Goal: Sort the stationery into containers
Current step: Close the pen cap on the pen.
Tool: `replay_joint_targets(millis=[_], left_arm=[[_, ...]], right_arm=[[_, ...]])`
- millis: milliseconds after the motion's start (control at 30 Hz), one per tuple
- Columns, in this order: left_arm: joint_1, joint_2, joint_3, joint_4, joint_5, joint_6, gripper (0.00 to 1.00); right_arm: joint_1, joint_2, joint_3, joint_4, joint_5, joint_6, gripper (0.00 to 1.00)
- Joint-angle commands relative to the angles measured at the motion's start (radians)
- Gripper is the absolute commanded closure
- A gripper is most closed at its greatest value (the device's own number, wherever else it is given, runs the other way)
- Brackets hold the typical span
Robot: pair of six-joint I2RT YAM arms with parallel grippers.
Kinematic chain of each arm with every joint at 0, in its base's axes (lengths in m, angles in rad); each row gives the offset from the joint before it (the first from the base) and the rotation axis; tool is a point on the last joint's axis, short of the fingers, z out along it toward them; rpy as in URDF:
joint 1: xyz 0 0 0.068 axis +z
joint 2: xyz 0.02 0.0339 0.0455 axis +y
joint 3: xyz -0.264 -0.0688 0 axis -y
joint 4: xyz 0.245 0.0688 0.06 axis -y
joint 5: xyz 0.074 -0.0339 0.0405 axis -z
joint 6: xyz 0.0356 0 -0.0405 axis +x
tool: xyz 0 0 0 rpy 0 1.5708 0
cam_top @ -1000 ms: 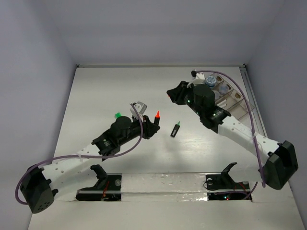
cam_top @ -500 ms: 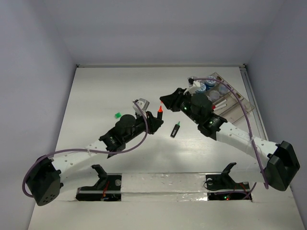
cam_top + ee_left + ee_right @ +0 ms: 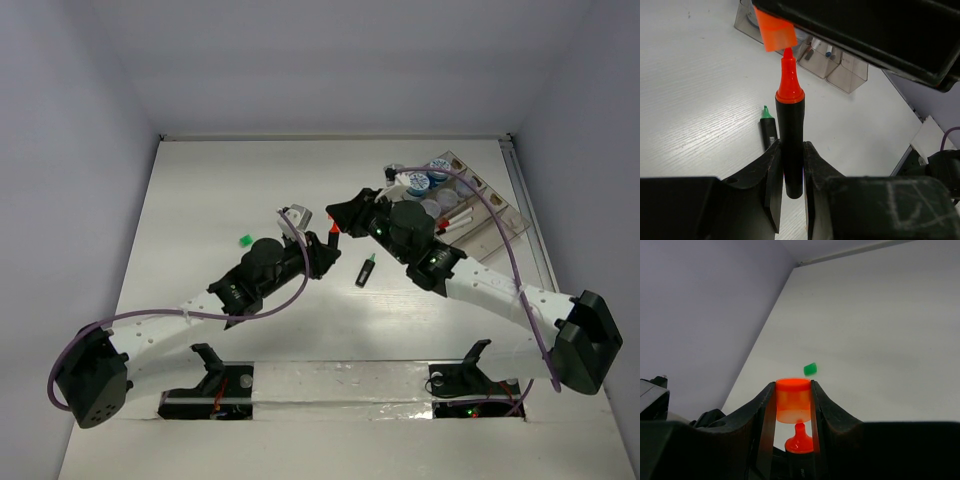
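My left gripper [image 3: 322, 252] [image 3: 791, 148] is shut on the black body of the orange-tipped highlighter [image 3: 789, 130], tip [image 3: 332, 232] pointing up and away. My right gripper [image 3: 342, 214] [image 3: 793, 386] is shut on a small translucent orange cap [image 3: 793, 401] [image 3: 775, 31]. The cap's open end sits right at the highlighter's orange tip [image 3: 800, 441]. The green-tipped highlighter [image 3: 366, 270] [image 3: 768, 131] lies uncapped on the table. The clear compartment tray [image 3: 492, 196] [image 3: 846, 71] stands at the back right with round pots [image 3: 436, 179] and pens [image 3: 456, 218] in it.
A small green cap [image 3: 243, 240] [image 3: 810, 369] lies alone on the table, left of the grippers. The two arms meet over the table's middle. Walls close the table at the left, back and right.
My right gripper has swung left from over the bare table with the orange cap to the highlighter's tip. My left gripper has moved slightly forward and right with the highlighter.
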Motion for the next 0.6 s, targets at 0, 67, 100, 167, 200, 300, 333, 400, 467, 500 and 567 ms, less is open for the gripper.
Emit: replay_joint_targets(millis=[0, 67, 100, 167, 200, 300, 333, 400, 467, 500, 567], left_arm=[[-0.006, -0.014, 0.053, 0.056, -0.007, 0.014, 1.00], [-0.006, -0.014, 0.053, 0.055, -0.007, 0.013, 1.00], [-0.006, -0.015, 0.055, 0.052, -0.007, 0.013, 1.00], [-0.006, -0.018, 0.055, 0.047, -0.043, 0.010, 1.00], [-0.006, -0.023, 0.055, 0.042, -0.047, 0.008, 1.00], [-0.006, -0.022, 0.062, 0.026, -0.061, -0.004, 1.00], [-0.006, -0.020, 0.070, 0.023, -0.061, -0.006, 1.00], [-0.006, -0.011, 0.073, 0.021, -0.066, -0.007, 1.00], [-0.006, -0.011, 0.074, 0.022, -0.078, -0.007, 1.00], [-0.006, -0.009, 0.076, 0.024, -0.081, -0.007, 1.00], [-0.006, -0.003, 0.084, 0.027, -0.081, -0.006, 1.00]], right_arm=[[0.023, 0.003, 0.009, 0.049, 0.063, -0.037, 1.00], [0.032, 0.004, 0.005, 0.050, 0.073, -0.041, 1.00], [0.032, 0.006, 0.003, 0.052, 0.074, -0.044, 1.00], [0.032, 0.006, -0.005, 0.056, 0.079, -0.046, 1.00], [0.041, 0.001, -0.008, 0.058, 0.082, -0.049, 1.00], [0.052, -0.005, -0.020, 0.064, 0.105, -0.057, 1.00], [0.052, -0.010, -0.023, 0.065, 0.109, -0.061, 1.00], [0.052, -0.011, -0.023, 0.062, 0.122, -0.072, 1.00], [0.073, -0.010, -0.023, 0.061, 0.146, -0.083, 1.00], [0.073, -0.008, -0.023, 0.058, 0.158, -0.095, 1.00], [0.096, -0.002, -0.025, 0.062, 0.177, -0.103, 1.00]])
